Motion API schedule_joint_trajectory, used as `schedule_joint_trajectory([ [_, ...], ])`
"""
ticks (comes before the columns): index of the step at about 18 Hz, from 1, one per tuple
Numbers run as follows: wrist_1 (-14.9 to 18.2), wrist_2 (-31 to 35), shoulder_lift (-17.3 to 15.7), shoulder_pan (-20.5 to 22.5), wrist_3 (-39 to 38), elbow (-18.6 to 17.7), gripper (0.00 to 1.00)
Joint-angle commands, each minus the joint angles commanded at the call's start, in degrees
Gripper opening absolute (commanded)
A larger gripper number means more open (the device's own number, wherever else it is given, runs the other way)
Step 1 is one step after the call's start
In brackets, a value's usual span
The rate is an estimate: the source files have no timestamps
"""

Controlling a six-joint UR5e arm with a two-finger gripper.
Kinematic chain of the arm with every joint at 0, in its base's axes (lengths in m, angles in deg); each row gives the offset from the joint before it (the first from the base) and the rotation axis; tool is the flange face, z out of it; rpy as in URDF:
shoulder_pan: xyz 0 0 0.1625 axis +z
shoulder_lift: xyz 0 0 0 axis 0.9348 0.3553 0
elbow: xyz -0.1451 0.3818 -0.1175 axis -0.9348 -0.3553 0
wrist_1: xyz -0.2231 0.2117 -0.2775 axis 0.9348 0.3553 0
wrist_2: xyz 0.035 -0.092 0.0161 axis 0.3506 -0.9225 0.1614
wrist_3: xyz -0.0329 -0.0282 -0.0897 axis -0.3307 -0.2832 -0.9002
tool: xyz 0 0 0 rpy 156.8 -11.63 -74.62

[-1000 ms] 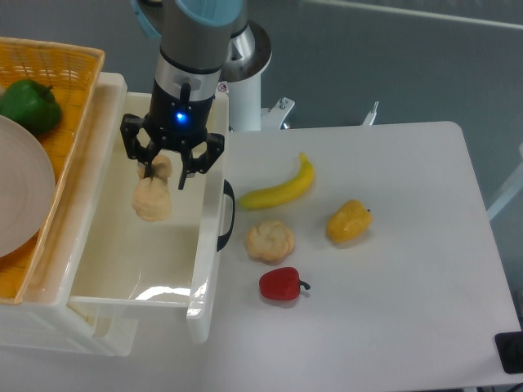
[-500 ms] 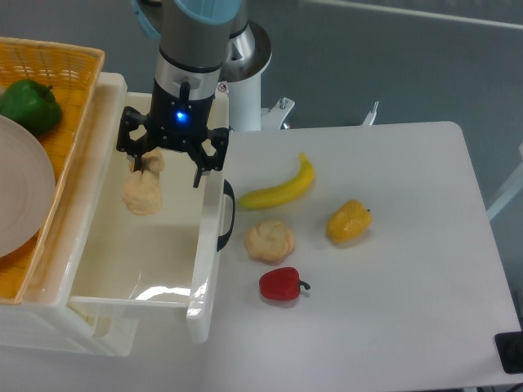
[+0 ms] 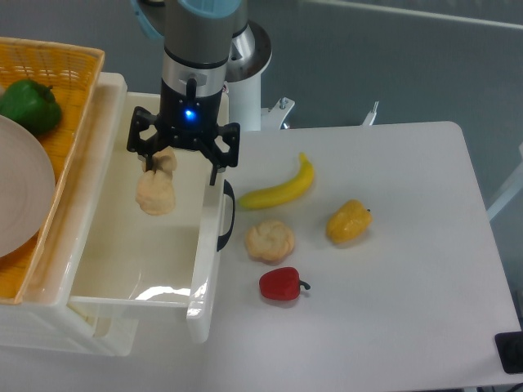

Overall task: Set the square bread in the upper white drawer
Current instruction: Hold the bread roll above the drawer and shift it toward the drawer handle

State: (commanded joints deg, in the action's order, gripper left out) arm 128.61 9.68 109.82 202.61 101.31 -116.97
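Camera view: the gripper (image 3: 181,169) is seen over the drawer (image 3: 131,253) with its fingers spread wide, one at the back left, the other above the drawer's right wall. The bread (image 3: 156,191) is seen inside the drawer's outline, just below the left finger; it still hangs from that finger, well above the drawer floor. The release is not yet made, so a straight upward retreat must wait, the right finger being kept off the wall.
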Motion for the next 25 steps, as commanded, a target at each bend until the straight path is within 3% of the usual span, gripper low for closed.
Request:
schedule_joint_trajectory([
  [11, -1.14, 0.0, 3.25, 0.44, 0.0, -0.35, 1.0],
  [25, -1.32, 0.09, 3.43, 2.29, 0.09, -0.17, 1.0],
])
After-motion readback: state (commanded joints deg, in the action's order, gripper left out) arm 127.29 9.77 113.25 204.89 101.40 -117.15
